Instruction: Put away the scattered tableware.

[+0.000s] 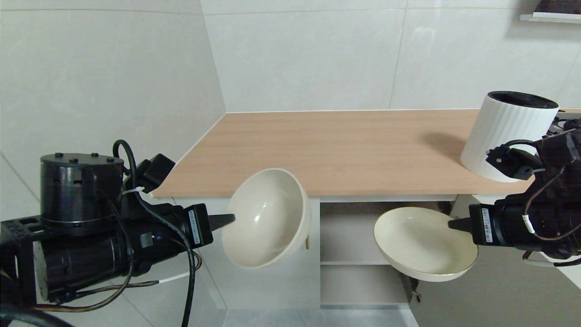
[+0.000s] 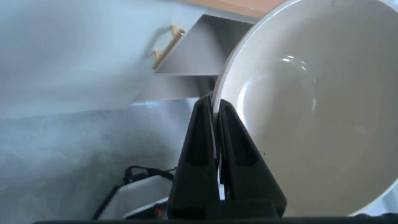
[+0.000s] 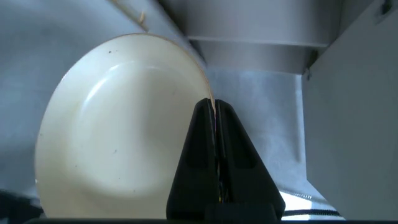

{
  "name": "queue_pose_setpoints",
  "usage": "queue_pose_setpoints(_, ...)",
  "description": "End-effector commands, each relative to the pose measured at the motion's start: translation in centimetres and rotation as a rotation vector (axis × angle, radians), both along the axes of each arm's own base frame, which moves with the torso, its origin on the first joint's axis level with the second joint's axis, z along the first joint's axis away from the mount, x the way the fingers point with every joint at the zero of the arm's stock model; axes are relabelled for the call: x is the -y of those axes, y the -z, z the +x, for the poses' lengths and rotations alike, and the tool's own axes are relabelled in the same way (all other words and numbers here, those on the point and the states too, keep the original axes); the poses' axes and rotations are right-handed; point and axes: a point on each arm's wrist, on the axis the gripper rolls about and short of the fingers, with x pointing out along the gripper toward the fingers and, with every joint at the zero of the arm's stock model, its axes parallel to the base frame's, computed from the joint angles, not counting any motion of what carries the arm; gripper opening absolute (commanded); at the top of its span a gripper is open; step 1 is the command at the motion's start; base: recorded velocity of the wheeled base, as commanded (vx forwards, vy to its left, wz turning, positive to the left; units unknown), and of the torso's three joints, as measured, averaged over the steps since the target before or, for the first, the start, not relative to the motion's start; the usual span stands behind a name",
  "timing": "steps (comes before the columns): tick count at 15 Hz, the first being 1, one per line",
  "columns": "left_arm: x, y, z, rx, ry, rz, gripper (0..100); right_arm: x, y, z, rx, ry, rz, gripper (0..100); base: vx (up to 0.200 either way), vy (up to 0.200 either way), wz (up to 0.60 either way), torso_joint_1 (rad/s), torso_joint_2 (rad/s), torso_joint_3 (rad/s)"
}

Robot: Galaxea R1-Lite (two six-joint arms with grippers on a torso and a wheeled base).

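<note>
A deep cream bowl hangs tilted on its side in front of the counter's front edge, below the countertop. My left gripper is shut on its rim; the wrist view has the bowl opening toward the camera. A shallow cream plate with a thin gold rim is held nearly level before the open cabinet. My right gripper is shut on its edge, and the plate fills much of the right wrist view with the fingers pinching its rim.
A wooden countertop runs along the tiled wall. On its right end stands a white ribbed cylinder container with a dark inside. Below the counter is an open white cabinet with a shelf, and a door with a brass handle.
</note>
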Motion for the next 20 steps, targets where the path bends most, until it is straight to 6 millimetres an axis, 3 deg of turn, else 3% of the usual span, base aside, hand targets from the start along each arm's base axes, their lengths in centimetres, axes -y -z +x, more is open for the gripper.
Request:
queue_pose_setpoints(1, 0.1, 0.4, 0.2, -0.012, 0.004, 0.01, 0, -0.2, 0.5, 0.4, -0.022, -0.002, -0.01, 0, 0.0, 0.0, 0.0, 0.0, 0.0, 0.0)
queue_pose_setpoints(9, 0.3, 0.8, 0.4, -0.029, 0.011, 0.017, 0, -0.8, 2.1, 1.9, -0.066, 0.008, -0.032, 0, 0.0, 0.0, 0.0, -0.006, 0.01, 0.007)
queue_pose_setpoints(20, 0.5, 1.0, 0.4, -0.036, 0.02, 0.02, 0, -0.7, 2.3, 2.2, -0.044, 0.015, -0.021, 0, 0.0, 0.0, 0.0, -0.193, 0.45, 0.255)
